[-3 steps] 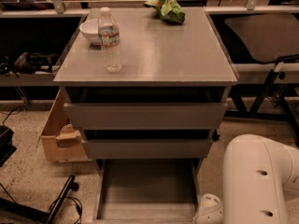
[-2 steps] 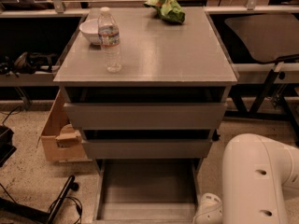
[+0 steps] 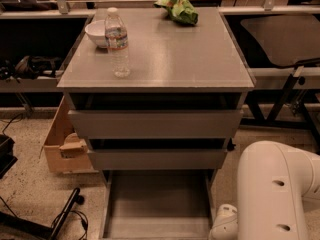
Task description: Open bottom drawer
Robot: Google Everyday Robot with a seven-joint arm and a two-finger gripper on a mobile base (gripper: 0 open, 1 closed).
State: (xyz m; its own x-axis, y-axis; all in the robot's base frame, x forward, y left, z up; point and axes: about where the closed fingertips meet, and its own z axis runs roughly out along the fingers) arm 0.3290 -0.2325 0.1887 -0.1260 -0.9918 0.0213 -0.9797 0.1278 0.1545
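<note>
The grey cabinet (image 3: 157,59) has three drawers. The bottom drawer (image 3: 157,204) stands pulled far out toward me, showing its shallow grey tray interior; its front panel is cut off by the lower edge of the view. The two taller-fronted drawers, top (image 3: 155,124) and middle (image 3: 157,159), are shut or nearly so. My white arm (image 3: 275,194) fills the lower right, with a white joint (image 3: 224,223) beside the drawer's right side. My gripper is out of view, below the frame.
On the cabinet top stand a water bottle (image 3: 117,41), a white bowl (image 3: 97,33) and a green bag (image 3: 179,9). A cardboard box (image 3: 62,144) sits on the floor at the left, with cables (image 3: 65,219) nearby. A black table frame (image 3: 287,59) is at the right.
</note>
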